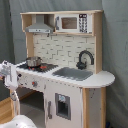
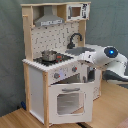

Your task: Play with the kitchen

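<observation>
The kitchen [image 1: 75, 95] [image 2: 37, 85] is a tall white and light-wood toy that shows in both exterior views. It has a black hob [image 1: 37, 66] [image 2: 52, 59] with a small metal pot [image 1: 33, 61] [image 2: 49, 54] on it. A grey sink [image 1: 72, 73] and a black faucet [image 1: 85, 57] [image 2: 74, 39] sit beside the hob. Knobs [image 2: 56, 76] sit above a windowed oven door [image 2: 67, 100]. The hood [image 1: 39, 27] [image 2: 49, 20] and the microwave [image 1: 70, 22] [image 2: 76, 11] are on top. My gripper [image 2: 84, 58] [image 1: 7, 75] is at the counter's front edge, close to the knobs.
The white arm with a blue-lit joint [image 2: 110, 51] reaches in from the second exterior view's right. A grey curtain [image 1: 117, 50] hangs behind the kitchen. The floor [image 2: 20, 117] is light wood. A white rounded part [image 1: 17, 121] sits at the first exterior view's bottom left.
</observation>
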You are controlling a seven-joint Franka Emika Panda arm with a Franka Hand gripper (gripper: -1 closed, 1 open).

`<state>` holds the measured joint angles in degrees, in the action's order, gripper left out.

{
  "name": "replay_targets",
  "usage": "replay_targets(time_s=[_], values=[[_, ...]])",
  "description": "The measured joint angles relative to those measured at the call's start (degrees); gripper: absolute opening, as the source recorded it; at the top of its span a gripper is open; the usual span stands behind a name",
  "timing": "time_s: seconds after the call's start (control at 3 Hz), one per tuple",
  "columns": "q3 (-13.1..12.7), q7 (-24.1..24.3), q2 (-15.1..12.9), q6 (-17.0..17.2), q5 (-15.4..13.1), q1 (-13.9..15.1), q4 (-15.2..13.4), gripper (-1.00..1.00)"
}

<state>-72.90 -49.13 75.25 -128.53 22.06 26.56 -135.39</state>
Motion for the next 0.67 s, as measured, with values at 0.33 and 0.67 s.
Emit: replay_targets(time_s=[0.33,0.67], values=[[0.3,-5.22,-1.6,0.1,3.8,0.06,-1.19,1.0],[0.52,-9.74,-3.53,0.52,6.89,0.29,-1.75,1.0]])
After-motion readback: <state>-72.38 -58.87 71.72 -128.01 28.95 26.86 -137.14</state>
